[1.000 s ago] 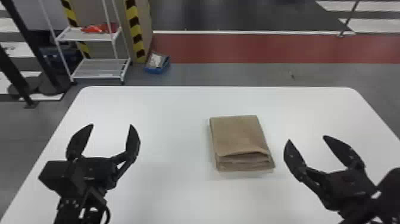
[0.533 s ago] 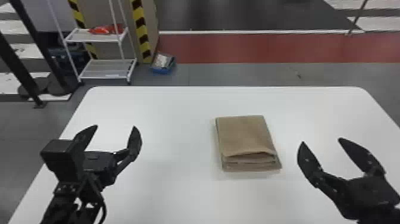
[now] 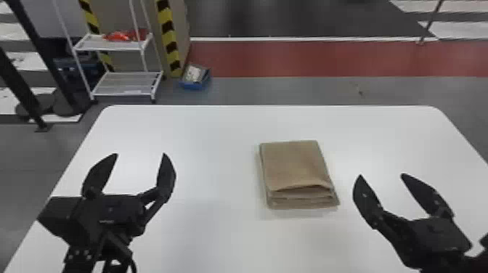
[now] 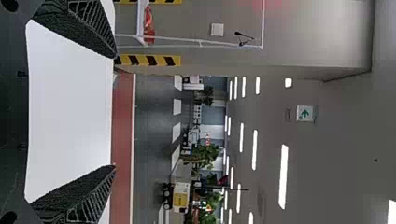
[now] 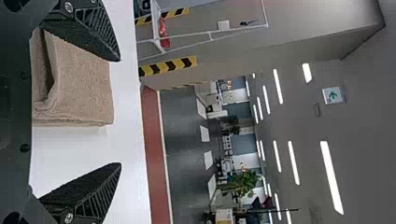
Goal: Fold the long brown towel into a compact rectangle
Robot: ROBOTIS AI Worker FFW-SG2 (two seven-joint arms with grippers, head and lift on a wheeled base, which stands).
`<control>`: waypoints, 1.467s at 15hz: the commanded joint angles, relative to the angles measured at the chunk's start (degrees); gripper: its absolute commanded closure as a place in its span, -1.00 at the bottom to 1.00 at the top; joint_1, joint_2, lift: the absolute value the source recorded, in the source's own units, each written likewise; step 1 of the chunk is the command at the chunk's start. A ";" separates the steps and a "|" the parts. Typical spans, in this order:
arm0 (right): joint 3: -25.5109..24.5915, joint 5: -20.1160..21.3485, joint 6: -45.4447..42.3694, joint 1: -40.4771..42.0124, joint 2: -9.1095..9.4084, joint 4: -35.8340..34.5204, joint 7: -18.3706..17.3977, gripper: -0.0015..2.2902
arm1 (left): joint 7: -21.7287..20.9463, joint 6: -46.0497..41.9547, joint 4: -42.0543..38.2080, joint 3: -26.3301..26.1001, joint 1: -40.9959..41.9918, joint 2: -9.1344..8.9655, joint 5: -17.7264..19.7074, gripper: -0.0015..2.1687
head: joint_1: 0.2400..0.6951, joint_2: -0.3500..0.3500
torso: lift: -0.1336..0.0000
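The right claw (image 3: 381,175) hung wide and empty, just right of the towel (image 3: 296,167); the left claw (image 3: 140,154), also wide and empty, well left of it. Folded on the table (image 3: 210,138), the towel ran lengthwise away from the robot. Folding looked finished; any tidying suited the nearer right claw.

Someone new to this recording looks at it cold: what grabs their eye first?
Probably the brown towel, folded into a neat block on the white table, between the two arms. Next, the open black left gripper and right gripper on either side of it. Beyond the table, a red strip crosses the grey floor.
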 commanded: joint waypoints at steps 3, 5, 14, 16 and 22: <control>0.66 1.95 0.21 -0.32 0.27 0.11 -0.12 -0.92 | 0.02 -1.86 -0.15 -2.30 0.98 0.39 -0.80 -0.97 | 1.00 0.03 | -0.80; 0.75 2.03 0.38 -0.32 0.27 0.11 -0.04 -0.92 | -0.07 -1.86 -0.24 -3.27 1.16 0.39 -1.24 -0.97 | 1.00 0.00 | -0.80; 2.94 3.62 0.03 -0.84 0.18 1.51 -0.47 -0.91 | 0.11 -2.39 -1.64 -4.24 2.92 0.65 -1.94 -0.97 | 1.00 -0.05 | -0.80; 3.38 3.97 0.03 -0.84 0.18 1.78 -0.47 -0.91 | 0.11 -2.56 -1.64 -4.24 3.00 0.74 -1.94 -0.97 | 1.00 -0.03 | -0.80; 3.38 3.88 0.03 -0.23 0.01 1.69 -0.47 -0.90 | 0.20 -3.62 -1.38 -3.88 3.18 0.74 -1.85 -0.97 | 1.00 0.00 | -0.80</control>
